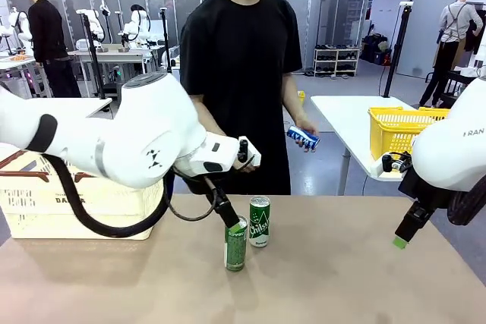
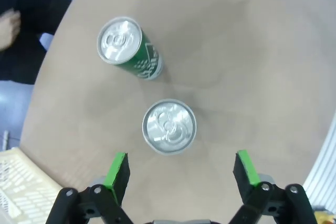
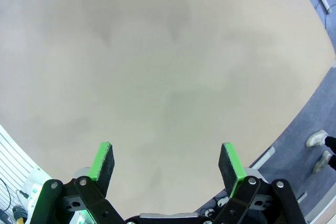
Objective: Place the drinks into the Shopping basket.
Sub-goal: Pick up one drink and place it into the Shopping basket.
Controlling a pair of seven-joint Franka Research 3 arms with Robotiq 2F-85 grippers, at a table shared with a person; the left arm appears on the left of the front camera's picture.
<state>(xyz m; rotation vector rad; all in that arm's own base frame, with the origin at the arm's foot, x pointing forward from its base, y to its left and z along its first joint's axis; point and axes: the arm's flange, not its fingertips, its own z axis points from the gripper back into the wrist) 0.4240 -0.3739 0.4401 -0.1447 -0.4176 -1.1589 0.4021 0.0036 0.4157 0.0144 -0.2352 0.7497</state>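
The tan table (image 1: pixel 342 278) is the biggest thing here. At its left end sits the shopping basket (image 1: pixel 53 206), cream with a reddish-brown rim; the arm hides its inside, so I cannot tell whether any drink is in it. A yellow basket (image 1: pixel 395 130) stands on another table behind. The left gripper (image 2: pixel 181 163) hangs over the middle of the table with its jaws spread as wide as they go and nothing in them, the green pads set either side of a spot just short of the near green can (image 2: pixel 169 127). The right gripper (image 3: pixel 166 148) hovers above bare tabletop at the right, jaws just as wide and empty. The near can stands upright, and the far green can (image 1: pixel 260 221) stands upright just beside it, apart from it. A blue can (image 1: pixel 303 137) is in the person's hand (image 1: pixel 310 128) across the table. These cans are probably stiff if full but thin-walled, smooth and slippery, and tall enough to tip at a nudge. I would grip the near one across the middle of its body, pads flat on opposite sides and clear of its neighbour, with firm but not crushing pressure.
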